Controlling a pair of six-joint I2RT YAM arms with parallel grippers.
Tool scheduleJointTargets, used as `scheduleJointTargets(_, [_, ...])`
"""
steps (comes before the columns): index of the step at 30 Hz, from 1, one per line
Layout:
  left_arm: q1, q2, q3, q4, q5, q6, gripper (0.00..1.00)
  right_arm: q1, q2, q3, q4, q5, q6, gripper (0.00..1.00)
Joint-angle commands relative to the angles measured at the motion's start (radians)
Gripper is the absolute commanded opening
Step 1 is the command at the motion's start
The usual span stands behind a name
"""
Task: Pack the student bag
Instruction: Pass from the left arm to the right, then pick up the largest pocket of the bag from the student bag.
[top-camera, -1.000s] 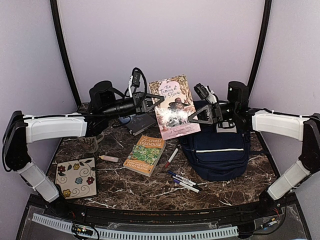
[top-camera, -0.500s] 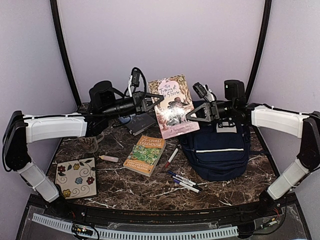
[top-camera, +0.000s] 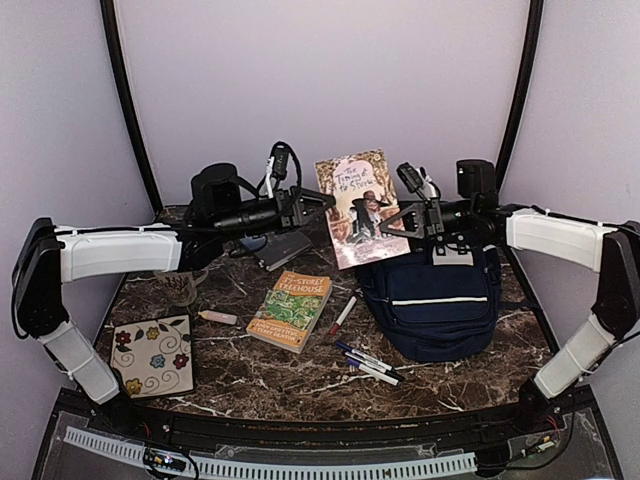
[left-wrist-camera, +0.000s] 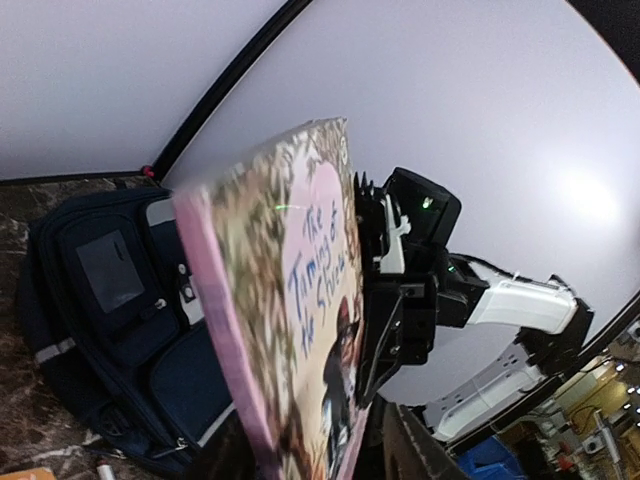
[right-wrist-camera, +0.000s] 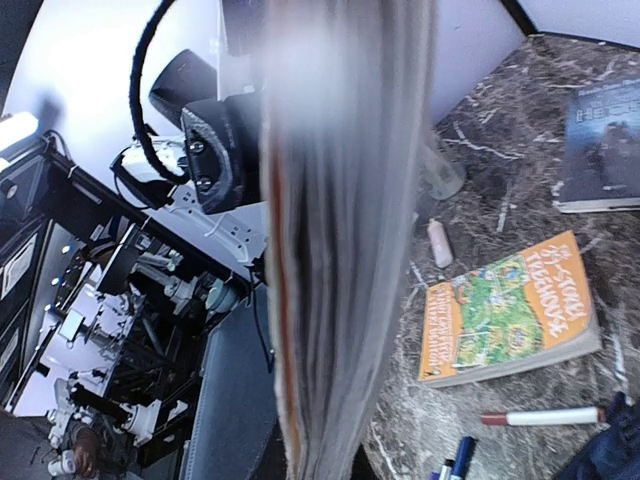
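The student bag (top-camera: 435, 305), navy with a thin white stripe, lies on the marble table at the right; its front pockets show in the left wrist view (left-wrist-camera: 100, 300). A pink paperback, "The Taming of the Shrew" (top-camera: 352, 205), hangs upright in the air above the bag's left side. My right gripper (top-camera: 392, 222) is shut on the book's right edge; the page edges (right-wrist-camera: 345, 250) fill the right wrist view. My left gripper (top-camera: 322, 198) stands open at the book's left edge, with the spine (left-wrist-camera: 225, 330) still between its fingers.
An orange Treehouse book (top-camera: 290, 310) lies mid-table, and a dark book (top-camera: 282, 247) lies behind it. Several markers (top-camera: 368, 365) and a red-capped pen (top-camera: 343, 313) lie left of the bag. A floral tile (top-camera: 153, 355), a glass mug (top-camera: 180, 288) and a pale stick (top-camera: 218, 317) lie at the left.
My left gripper has opened and let go of the paperback. My right gripper has shut on its right edge, and the book has shifted a little to the right.
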Motion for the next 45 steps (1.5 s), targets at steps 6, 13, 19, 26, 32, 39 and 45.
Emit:
scheduleJointTargets(6, [-0.032, 0.064, 0.149, -0.325, -0.106, 0.304, 0.58, -0.320, -0.169, 0.088, -0.571, 0.230, -0.551, 0.00])
scheduleJointTargets(13, [-0.222, 0.258, 0.343, -0.538, -0.135, 0.728, 0.59, -0.524, -0.340, -0.010, -0.761, 0.420, -0.720, 0.00])
scheduleJointTargets(19, [-0.360, 0.457, 0.517, -0.609, -0.124, 0.926, 0.54, -0.691, -0.445, -0.033, -0.837, 0.561, -0.778, 0.00])
scheduleJointTargets(26, [-0.432, 0.649, 0.709, -0.631, -0.192, 0.970, 0.47, -0.727, -0.472, -0.053, -0.872, 0.549, -0.794, 0.00])
scheduleJointTargets(32, [-0.436, 0.829, 0.898, -0.716, -0.271, 0.986, 0.45, -0.728, -0.466, -0.049, -0.893, 0.533, -0.824, 0.00])
scheduleJointTargets(39, [-0.438, 0.860, 0.944, -0.689, -0.425, 0.991, 0.44, -0.730, -0.465, -0.069, -0.904, 0.500, -0.844, 0.00])
scheduleJointTargets(45, [-0.453, 0.813, 0.897, -0.699, -0.512, 1.144, 0.44, -0.730, -0.471, -0.102, -0.889, 0.487, -0.846, 0.00])
